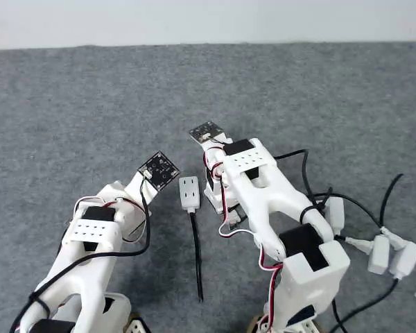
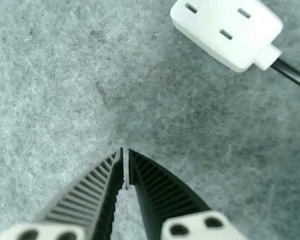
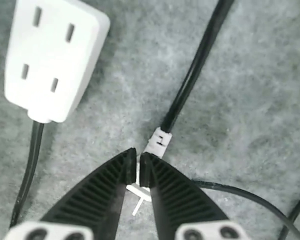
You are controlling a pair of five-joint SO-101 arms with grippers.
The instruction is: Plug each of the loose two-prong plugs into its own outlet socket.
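Your right gripper (image 3: 138, 162) has its fingers pressed nearly together, pinching the small white plug (image 3: 158, 141) at the tips. The plug's black cord (image 3: 195, 65) runs off past the outlet socket (image 3: 50, 55), which lies just beside it, slots up, on the grey carpet (image 1: 90, 104). Your left gripper (image 2: 125, 157) is closed tight on nothing, near the socket's other side. More loose plugs (image 1: 378, 253) sit tangled well off to the right.
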